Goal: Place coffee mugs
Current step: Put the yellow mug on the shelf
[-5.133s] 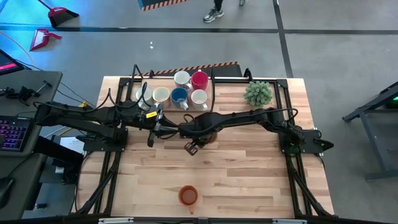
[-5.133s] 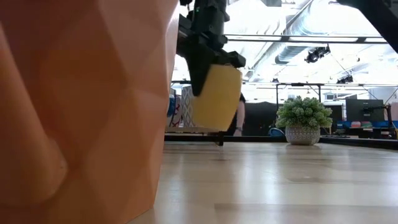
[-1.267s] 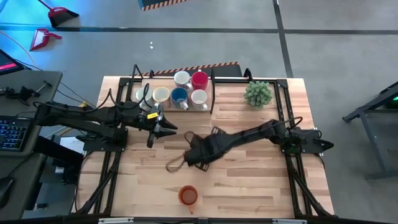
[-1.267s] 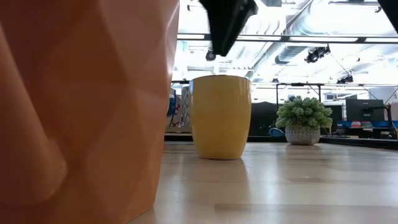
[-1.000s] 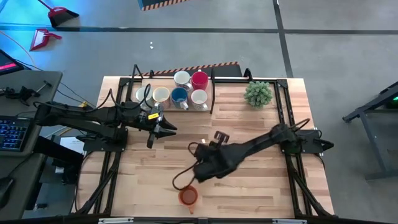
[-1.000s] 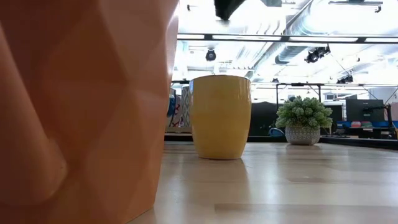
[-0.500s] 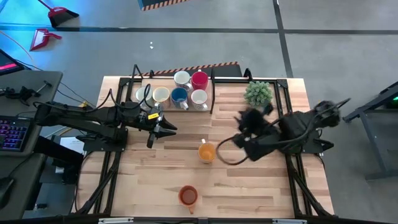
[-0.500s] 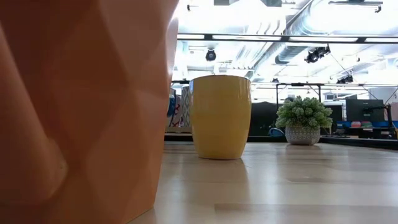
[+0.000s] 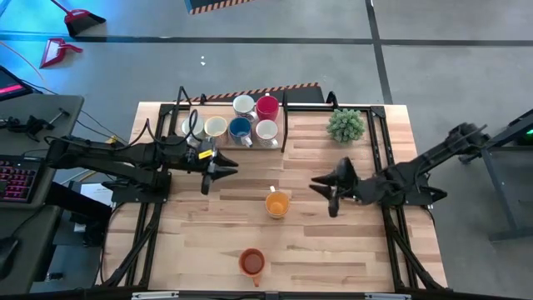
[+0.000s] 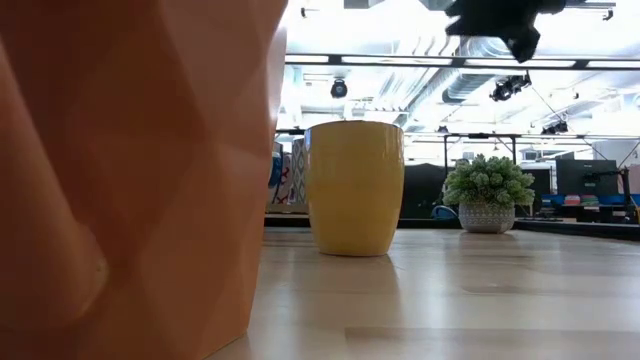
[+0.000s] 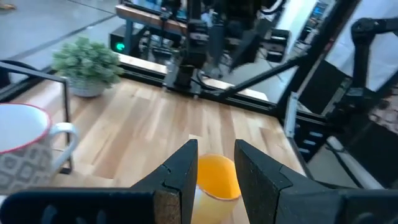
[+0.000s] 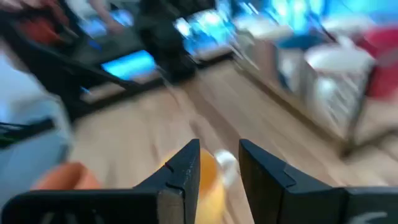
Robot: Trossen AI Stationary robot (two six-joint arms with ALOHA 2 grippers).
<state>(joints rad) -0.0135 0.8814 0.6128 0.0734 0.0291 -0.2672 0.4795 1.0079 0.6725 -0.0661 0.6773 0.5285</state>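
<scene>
High view: the yellow-orange mug (image 9: 276, 203) stands upright on the table (image 9: 333, 250) near frame centre, free of both grippers. The red-orange mug (image 9: 251, 262) stands alone at lower centre, well apart from it. Six further mugs sit grouped at upper centre: a white mug (image 9: 244, 105), the red mug (image 9: 267, 107), the blue mug (image 9: 240, 129), a patterned white mug (image 9: 266, 132) and two cream mugs (image 9: 216, 127) to the left. The potted plant (image 9: 346, 125) stands at upper right.

The left gripper (image 9: 218, 167) sits left of centre, below the mug group. Its fingers stand parallel with a narrow gap and hold nothing; in the left wrist view the yellow-orange mug (image 11: 217, 176) shows through that gap, farther off.

The right gripper (image 9: 326, 188) sits right of centre, near the yellow-orange mug but not touching it. In the right wrist view its fingers (image 12: 180, 174) stand narrowly apart, empty.

Low view: the yellow-orange mug (image 10: 355, 187) stands at centre, and the red-orange mug (image 10: 130, 180) fills the left side.
</scene>
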